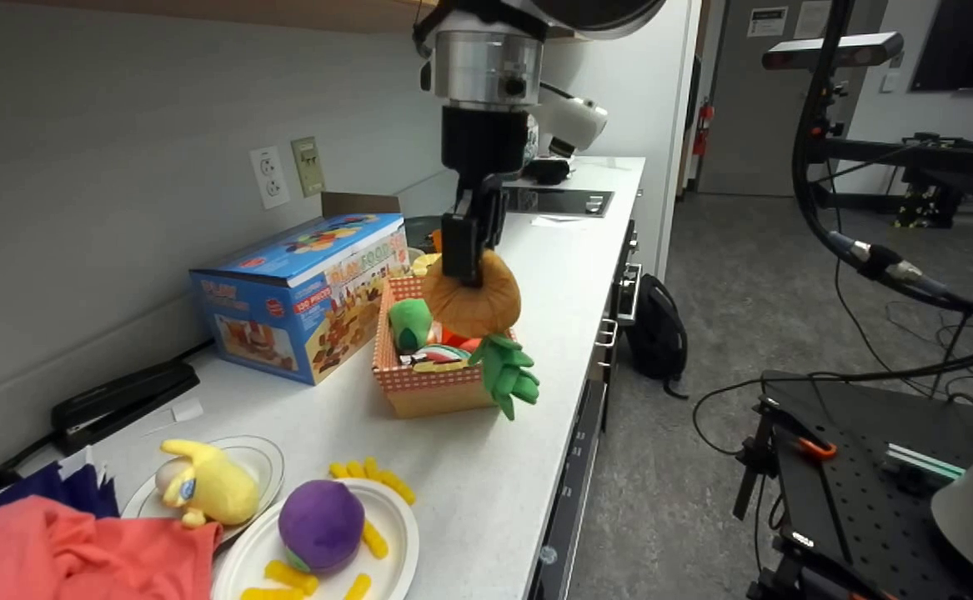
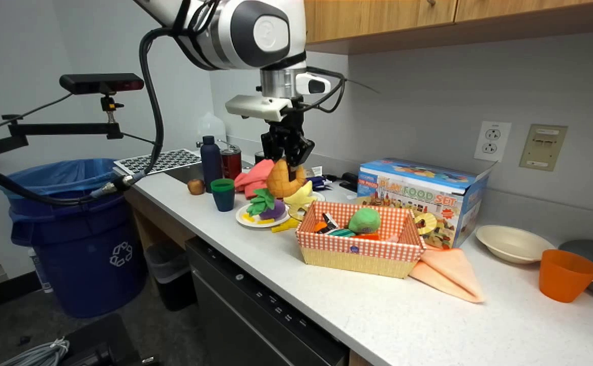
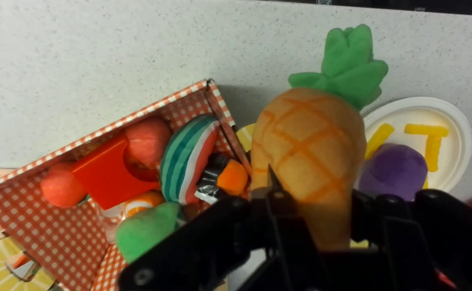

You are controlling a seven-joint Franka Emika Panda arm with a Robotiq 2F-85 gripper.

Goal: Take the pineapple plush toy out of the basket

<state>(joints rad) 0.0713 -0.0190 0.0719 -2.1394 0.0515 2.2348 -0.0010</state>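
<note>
Counter (image 2: 428,320) holds basket (image 2: 357,261). Gripper (image 3: 314,202) clamped on pineapple plush toy (image 3: 308,137), aloft off basket's short end. Long axis slants: green tuft (image 3: 347,74) juts down toward counter's front edge, likely lands first on lowering.

Soft, diffuse light is washing over the bench (image 2: 367,305) in both exterior views, while the floor (image 2: 179,335) beyond its front edge is looking dimmer and the wall (image 2: 418,122) along its back edge a duller grey. In the wrist view, a faint shadow (image 3: 240,101) is lying off the corner of the basket (image 3: 70,234) nearest the front edge, and small print (image 3: 420,9) just past that edge is blurring beyond reading.
</note>
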